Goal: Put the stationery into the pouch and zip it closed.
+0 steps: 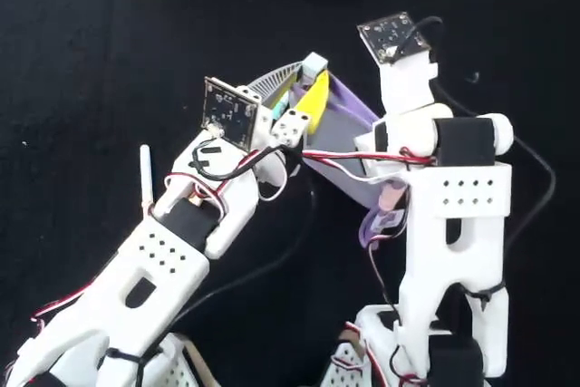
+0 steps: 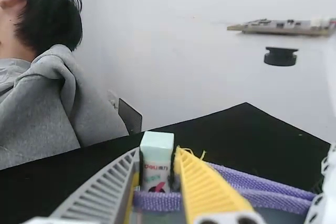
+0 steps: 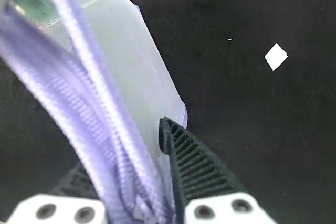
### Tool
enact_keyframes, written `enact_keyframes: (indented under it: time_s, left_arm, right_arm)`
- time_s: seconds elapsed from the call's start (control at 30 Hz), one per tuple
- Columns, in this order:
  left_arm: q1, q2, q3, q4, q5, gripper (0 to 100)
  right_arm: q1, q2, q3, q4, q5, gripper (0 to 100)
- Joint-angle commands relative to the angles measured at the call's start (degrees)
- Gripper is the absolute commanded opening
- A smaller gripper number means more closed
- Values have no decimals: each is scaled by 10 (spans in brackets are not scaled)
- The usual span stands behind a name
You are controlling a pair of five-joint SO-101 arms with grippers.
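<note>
Presently, the left gripper (image 1: 304, 90) is seen just above the centre of the high view. Its grey and yellow fingers are pressed against the two sides of an eraser (image 1: 314, 65), a small white and mint block that is held upright. In the left wrist view the eraser (image 2: 156, 162) stands between the ribbed fingers (image 2: 202, 187), and its lower end is hidden behind the purple zipper edge of the pouch (image 2: 252, 184). Whether the eraser is already inside the pouch cannot be told.

The pouch (image 1: 349, 124) lies right of centre in the high view, slanted from the eraser down toward the lower right, and its mouth is at the upper end, beside the left gripper. It is held by the right gripper (image 3: 131, 174): in the right wrist view the black ribbed finger (image 3: 197, 169) is pressed on the translucent side of the pouch (image 3: 131, 77), close to the purple zipper (the other finger is mostly covered by the fabric).

A thin white stick (image 1: 145, 177) is seen at the middle left of the high view on the black table (image 1: 91, 61), well apart from the pouch. A small white scrap (image 3: 275, 56) lies on the table in the right wrist view.
</note>
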Motion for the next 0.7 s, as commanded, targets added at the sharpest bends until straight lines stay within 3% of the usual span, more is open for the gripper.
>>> enact_keyframes:
  time_s: [0.0,0.23,0.4,0.5,0.67]
  left_arm:
    - [-13,55,74,21,-4,30]
    - [-16,-48,138,22,-2,187]
    - [-39,-120,144,29,23,193]
    - [-66,-157,111,86,51,215]
    - [-146,-196,14,247,55,234]
  right_arm:
    - [25,-7,-35,2,-3,11]
    - [22,-7,-35,3,-3,11]
    - [22,-7,-35,3,-4,11]
    - [22,-7,-35,3,-5,11]
    - [21,-7,-35,2,-6,11]
